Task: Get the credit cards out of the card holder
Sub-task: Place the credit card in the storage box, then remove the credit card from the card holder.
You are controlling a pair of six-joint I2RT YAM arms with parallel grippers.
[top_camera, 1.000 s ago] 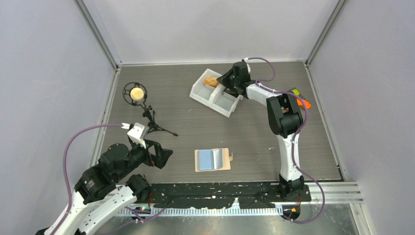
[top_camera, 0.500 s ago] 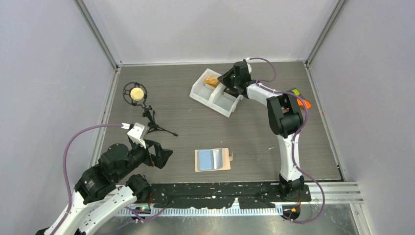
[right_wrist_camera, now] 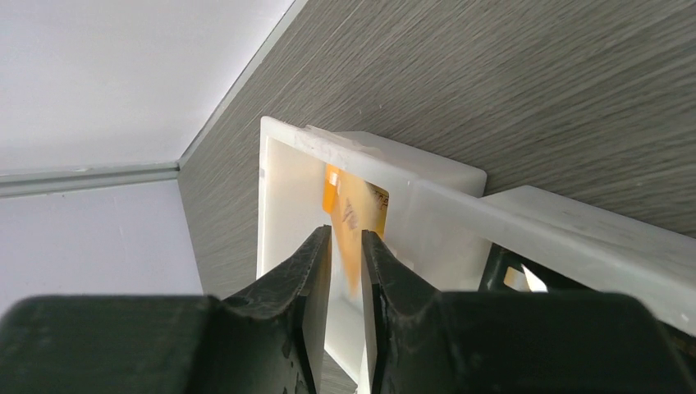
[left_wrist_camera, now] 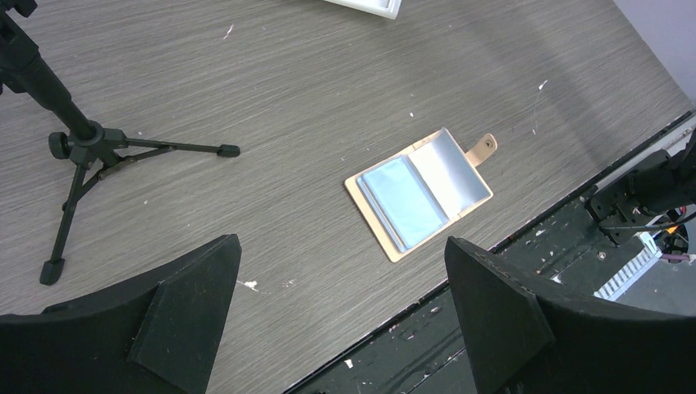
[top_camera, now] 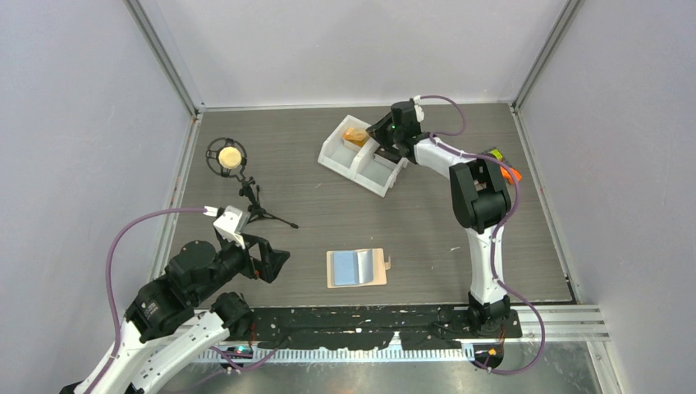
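The card holder (top_camera: pixel 357 268) lies open and flat on the table near the front edge, with its light blue lining up and its snap tab to the right; it also shows in the left wrist view (left_wrist_camera: pixel 418 197). An orange-tan credit card (top_camera: pixel 354 135) is in the left compartment of the white bin (top_camera: pixel 332 156). My right gripper (top_camera: pixel 379 135) hangs over that compartment with its jaws a narrow gap apart (right_wrist_camera: pixel 346 234). The orange card (right_wrist_camera: pixel 354 205) looks blurred just beyond the fingertips. My left gripper (top_camera: pixel 275 263) is open and empty, left of the card holder (left_wrist_camera: pixel 341 242). A dark card is visible in the right compartment.
A small microphone on a black tripod (top_camera: pixel 246 197) stands at the left, also seen in the left wrist view (left_wrist_camera: pixel 82 139). An orange and green object (top_camera: pixel 502 162) lies by the right wall. Grey walls close in the table on three sides.
My right gripper has shifted slightly back over the bin. The left arm and the card holder have not moved.
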